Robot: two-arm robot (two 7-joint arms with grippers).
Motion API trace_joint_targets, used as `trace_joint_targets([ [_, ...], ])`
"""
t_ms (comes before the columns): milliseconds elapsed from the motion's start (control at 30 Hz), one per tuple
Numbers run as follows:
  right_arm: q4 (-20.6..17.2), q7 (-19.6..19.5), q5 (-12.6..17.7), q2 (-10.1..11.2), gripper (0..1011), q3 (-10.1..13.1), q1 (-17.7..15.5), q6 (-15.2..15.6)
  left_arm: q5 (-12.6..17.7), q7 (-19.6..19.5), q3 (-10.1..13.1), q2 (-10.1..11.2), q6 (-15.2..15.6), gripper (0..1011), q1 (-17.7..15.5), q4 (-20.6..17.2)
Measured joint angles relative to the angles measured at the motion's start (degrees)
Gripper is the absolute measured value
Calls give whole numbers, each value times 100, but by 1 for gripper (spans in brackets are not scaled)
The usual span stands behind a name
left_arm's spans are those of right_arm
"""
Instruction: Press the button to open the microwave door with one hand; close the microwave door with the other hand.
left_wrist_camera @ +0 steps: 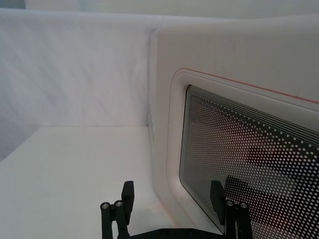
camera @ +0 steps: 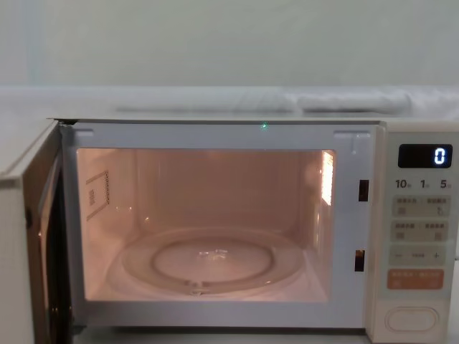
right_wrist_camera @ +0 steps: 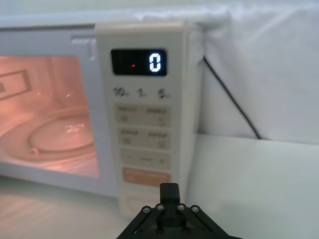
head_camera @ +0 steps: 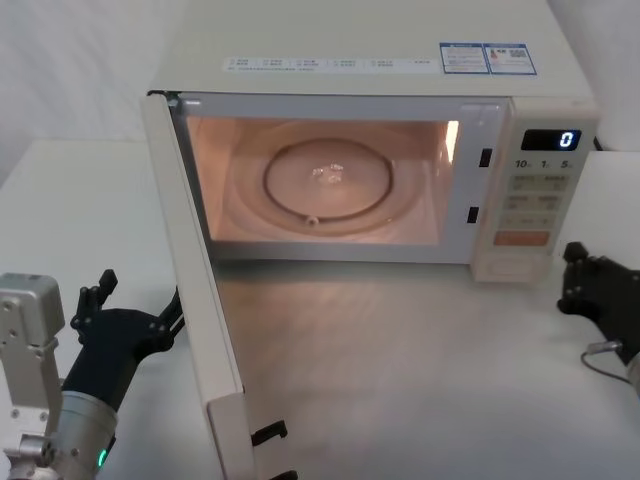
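Note:
The microwave door (head_camera: 195, 290) stands wide open, swung out to the left and seen edge-on, so the lit cavity (camera: 208, 222) shows. My left gripper (head_camera: 135, 308) is open and hovers just left of the door's outer face. In the left wrist view its fingers (left_wrist_camera: 127, 195) spread before the door (left_wrist_camera: 224, 64) and its dotted window. The cream pill-shaped button (camera: 412, 319) sits at the bottom of the control panel, under the orange key. My right gripper (head_camera: 582, 282) is shut, a short way in front and right of the button (head_camera: 514, 266), not touching it. The right gripper (right_wrist_camera: 169, 191) points at the button (right_wrist_camera: 130, 200).
The microwave (head_camera: 370, 50) sits at the back of a white table (head_camera: 420, 370). Its display (camera: 426, 155) reads 0. A glass turntable (head_camera: 330, 185) lies inside. A black cable (right_wrist_camera: 232, 99) runs down the wall right of the microwave. White walls close in the back and left.

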Motion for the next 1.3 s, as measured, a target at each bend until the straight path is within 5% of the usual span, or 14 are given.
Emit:
trace_joint_targets([
  [500,41,145,354,132,0,381,47,-178,0,0,0,0,0,1001,0,0],
  [933,264,528,818,291,0,219,230,-62,0,0,0,0,0,1001,0,0],
  [1300,269,538,834,294,0,213,232,-52,0,0,0,0,0,1001,0,0],
])
